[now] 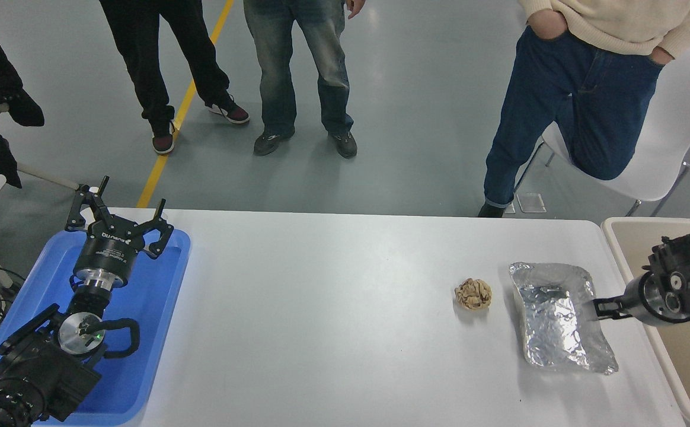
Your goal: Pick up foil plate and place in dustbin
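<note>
The foil plate (558, 320), a crinkled silver tray, lies on the white table at the right. My right gripper (600, 308) comes in from the right edge and is above the plate's right rim. It is seen edge-on, and I cannot tell whether it holds the rim. The beige dustbin (619, 255) stands just off the table's right end, under my right arm. My left gripper (124, 200) is open and empty, parked over the blue tray at the lower left.
A small crumpled brown paper ball (473, 294) lies just left of the foil plate. A flat blue tray (161, 332) sits at the table's left end. Three people stand beyond the far edge, one by a white chair (671, 130).
</note>
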Tool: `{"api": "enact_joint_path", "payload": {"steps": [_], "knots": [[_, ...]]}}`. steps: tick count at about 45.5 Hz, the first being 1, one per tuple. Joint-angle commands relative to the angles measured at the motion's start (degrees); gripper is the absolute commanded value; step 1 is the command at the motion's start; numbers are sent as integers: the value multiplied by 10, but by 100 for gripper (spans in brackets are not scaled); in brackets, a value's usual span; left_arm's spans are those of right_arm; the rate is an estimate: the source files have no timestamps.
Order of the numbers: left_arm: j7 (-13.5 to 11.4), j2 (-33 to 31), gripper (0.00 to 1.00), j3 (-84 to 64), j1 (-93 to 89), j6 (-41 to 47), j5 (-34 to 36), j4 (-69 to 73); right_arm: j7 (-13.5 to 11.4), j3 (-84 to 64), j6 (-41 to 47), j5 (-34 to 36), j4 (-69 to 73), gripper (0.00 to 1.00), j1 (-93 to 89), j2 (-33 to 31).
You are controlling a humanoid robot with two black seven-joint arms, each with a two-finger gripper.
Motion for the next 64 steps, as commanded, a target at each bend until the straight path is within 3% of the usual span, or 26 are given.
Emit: {"api": "enact_joint_path", "payload": {"steps": [1,8,10,13,22,30,39,44,64], "knots": [[0,0,100,0,0,1,0,0,1,63,-24,-5,-44,88,-82,-1],[0,0,100,0,0,1,0,0,2,87,-25,-4,-44,86,-94,-1],[0,0,100,0,0,1,0,0,1,94,-27,0,-45,72,-103,-1],[0,0,100,0,0,0,0,0,0,94,-27,0,-47,62,-106,0],[0,0,100,0,0,1,0,0,0,94,-29,4,-70,54,-115,-1],[0,0,100,0,0,1,0,0,0,98,-31,7,-71,31,-124,-1],[1,0,100,0,0,1,0,0,1,99,-27,59,-67,17,-124,1],[0,0,100,0,0,0,0,0,2,99,-22,82,-62,0,-124,2],[1,0,100,0,-1,0,0,0,3,98,-23,139,-27,0,-108,-4]]}}
